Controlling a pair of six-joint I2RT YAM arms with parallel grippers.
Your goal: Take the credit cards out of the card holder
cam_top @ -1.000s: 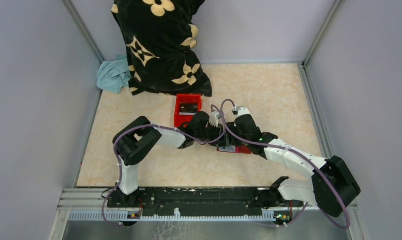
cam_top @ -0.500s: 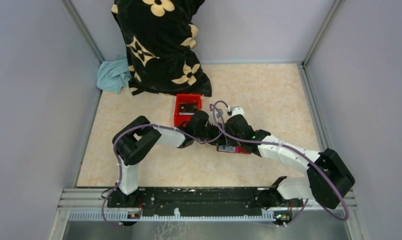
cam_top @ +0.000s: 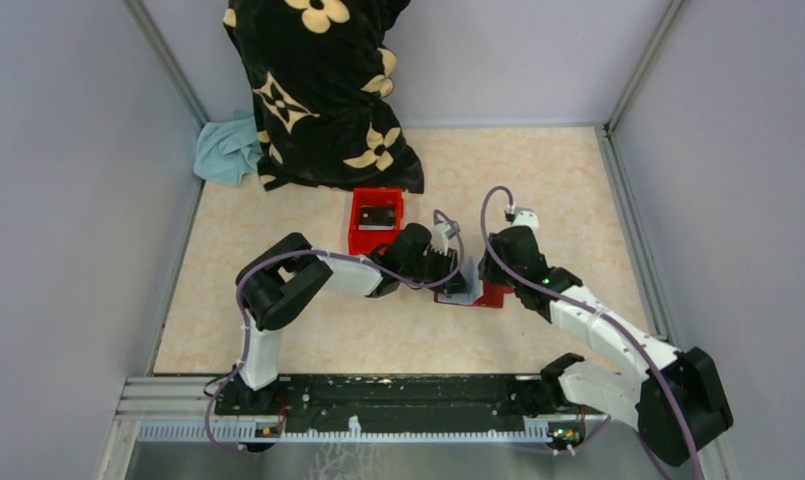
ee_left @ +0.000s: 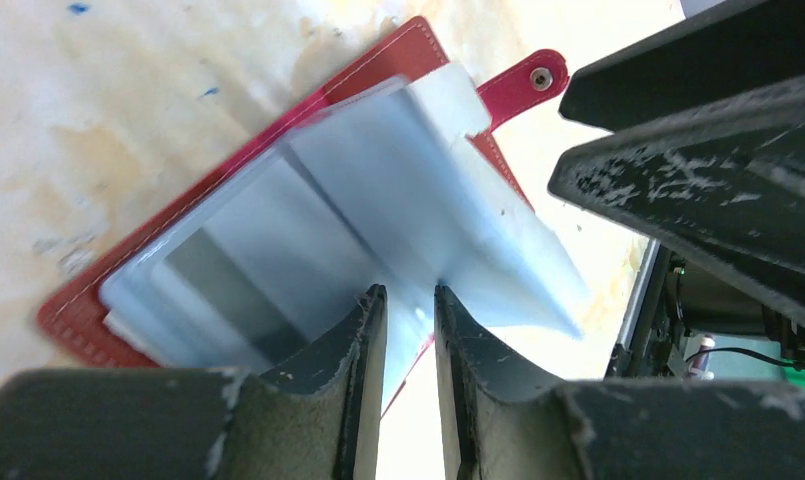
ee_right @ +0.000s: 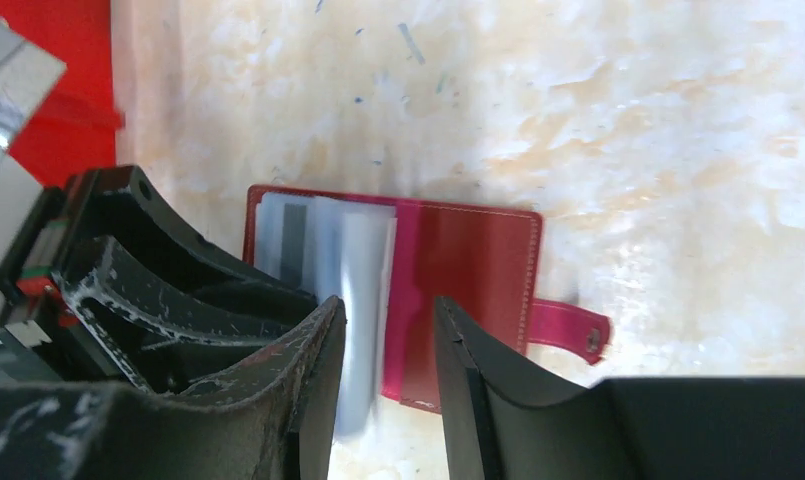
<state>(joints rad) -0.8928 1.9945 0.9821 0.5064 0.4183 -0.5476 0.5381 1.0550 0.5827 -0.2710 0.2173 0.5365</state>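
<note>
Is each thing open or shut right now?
card holder: open, lying flat, strap undone
credit cards: still in the card holder
left gripper: part open, at the card holder's sleeve pages
right gripper: open, above the card holder
red box: open-topped

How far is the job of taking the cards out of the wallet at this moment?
Done: the card holder lies open on the table, strap unfastened. In hand: the left tool is part open beside a raised pale sleeve page of the card holder; the right tool hovers open above. Left: the cards still sit in the holder, so pulling them free remains.
</note>
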